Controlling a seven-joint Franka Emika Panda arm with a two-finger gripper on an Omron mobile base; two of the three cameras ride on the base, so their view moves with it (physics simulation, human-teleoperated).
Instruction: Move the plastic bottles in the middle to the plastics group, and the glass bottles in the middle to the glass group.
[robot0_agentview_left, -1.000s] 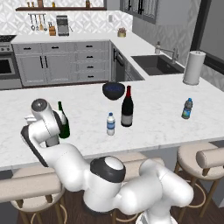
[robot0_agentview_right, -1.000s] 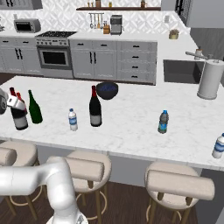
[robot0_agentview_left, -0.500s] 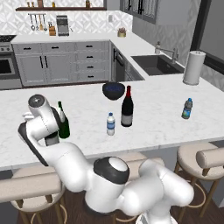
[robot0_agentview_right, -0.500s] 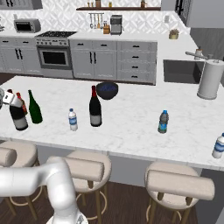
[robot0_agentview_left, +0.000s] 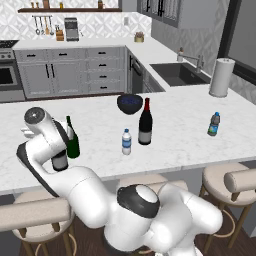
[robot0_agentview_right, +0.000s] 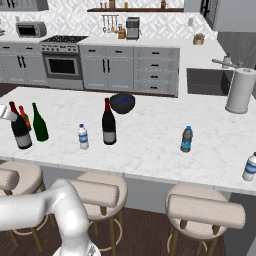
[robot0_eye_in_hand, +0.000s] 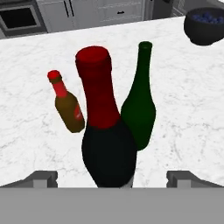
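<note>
Seen from the hand, the claw (robot0_eye_in_hand: 112, 179) stands wide open with its two grey fingertips (robot0_eye_in_hand: 43, 178) set well apart on either side of a near-black wine bottle (robot0_eye_in_hand: 107, 144) with a red foil top, gripping nothing; whether the tips touch the glass cannot be told. That bottle stands upright on the white marble table (robot0_eye_in_hand: 188, 109) at the far left end as the right base view shows it, placed just beside the slender dark-green bottle (robot0_eye_in_hand: 140, 105) and near the small amber bottle (robot0_eye_in_hand: 68, 107) with its red cap, so the three form one cluster. In the right base view the same cluster reads as black wine bottle (robot0_agentview_right: 21, 131), amber bottle (robot0_agentview_right: 24, 117) behind it and green bottle (robot0_agentview_right: 39, 123) to its right. Farther along the table, in the middle, the small clear water bottle (robot0_agentview_right: 83, 137) with a blue cap stands near the second red-topped wine bottle (robot0_agentview_right: 108, 124), both upright and apart from each other. Behind them sits a dark bowl (robot0_agentview_right: 122, 102). Well to the right stands the blue-tinted plastic bottle (robot0_agentview_right: 186, 139) with a blue cap, alone, and past it a white paper towel roll (robot0_agentview_right: 238, 90) near the sink (robot0_agentview_right: 207, 81). Another pale bottle (robot0_agentview_right: 249, 167) stands at the right edge.
</note>
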